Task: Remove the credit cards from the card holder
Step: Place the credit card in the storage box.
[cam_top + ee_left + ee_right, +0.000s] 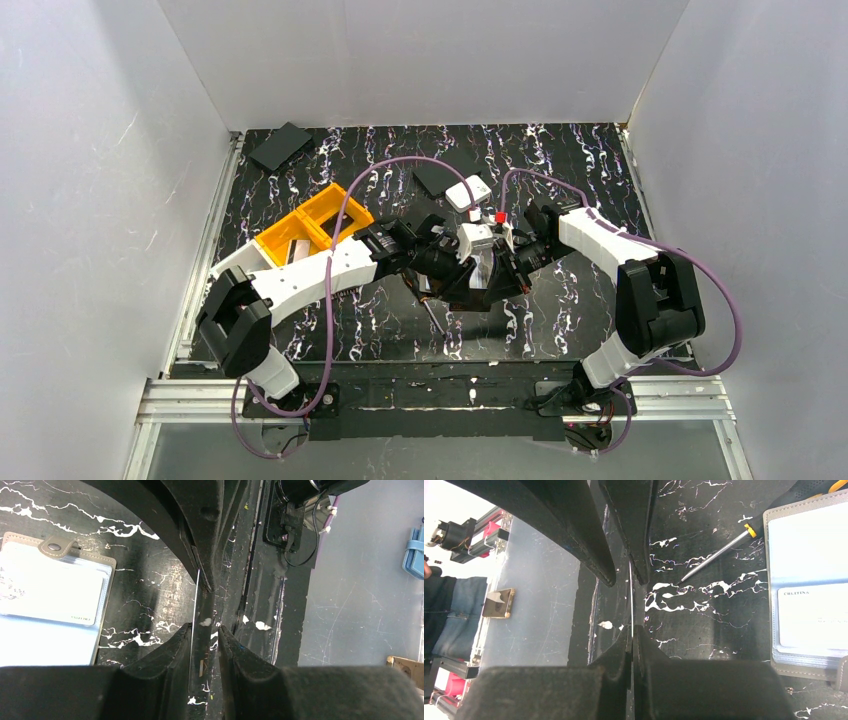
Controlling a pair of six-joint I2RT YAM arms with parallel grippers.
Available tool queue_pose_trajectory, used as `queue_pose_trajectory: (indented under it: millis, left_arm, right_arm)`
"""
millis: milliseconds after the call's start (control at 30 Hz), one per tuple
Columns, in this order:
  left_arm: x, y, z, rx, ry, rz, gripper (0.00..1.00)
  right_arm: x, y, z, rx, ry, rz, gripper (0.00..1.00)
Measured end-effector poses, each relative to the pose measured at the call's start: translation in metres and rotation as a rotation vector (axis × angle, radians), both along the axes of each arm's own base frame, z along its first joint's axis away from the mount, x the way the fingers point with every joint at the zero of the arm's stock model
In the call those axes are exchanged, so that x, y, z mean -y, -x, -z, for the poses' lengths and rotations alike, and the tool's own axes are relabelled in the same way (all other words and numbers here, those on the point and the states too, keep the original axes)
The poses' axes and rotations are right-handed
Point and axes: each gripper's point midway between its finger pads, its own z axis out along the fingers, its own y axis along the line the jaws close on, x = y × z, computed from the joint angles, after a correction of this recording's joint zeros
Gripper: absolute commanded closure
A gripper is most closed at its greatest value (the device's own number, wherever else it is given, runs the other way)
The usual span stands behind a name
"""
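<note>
Two sets of jaws meet on one credit card (630, 595), held clear of the open card holder (45, 640).
Top view: both arms crowd over the card holder and hide most of it; yellow bin (310, 228) to its left, white box (468, 192) beyond it. Left wrist: left jaws slightly apart around the edge-on credit card; second card (50, 590) sits in the card holder. Right wrist: right jaws clamped on the credit card; screwdriver (714, 557) just beside the card holder, on the jaws' side.

Free mat (570, 320) right of the card holder (59, 546); yellow bin (275, 240) left, white box (468, 192) behind, screwdriver (716, 555) alongside.
</note>
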Motion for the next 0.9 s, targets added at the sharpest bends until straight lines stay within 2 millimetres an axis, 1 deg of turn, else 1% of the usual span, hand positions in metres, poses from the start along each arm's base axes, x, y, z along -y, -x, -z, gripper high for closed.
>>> queue_pose_trajectory:
  millis: [167, 367, 900]
  left_arm:
    - [-0.0017, 0.0016, 0.0015, -0.009, -0.010, -0.001, 0.80]
    - [-0.0015, 0.0023, 0.0032, -0.020, -0.014, -0.003, 0.77]
    - [0.0011, 0.0002, 0.0018, -0.030, -0.009, -0.026, 0.79]
  right_arm:
    - [-0.0005, 0.0001, -0.0008, -0.002, -0.005, 0.001, 0.99]
    - [-0.0007, 0.0001, -0.0012, -0.003, -0.007, 0.001, 0.99]
    - [-0.0011, 0.0001, -0.0018, -0.004, -0.011, 0.002, 0.99]
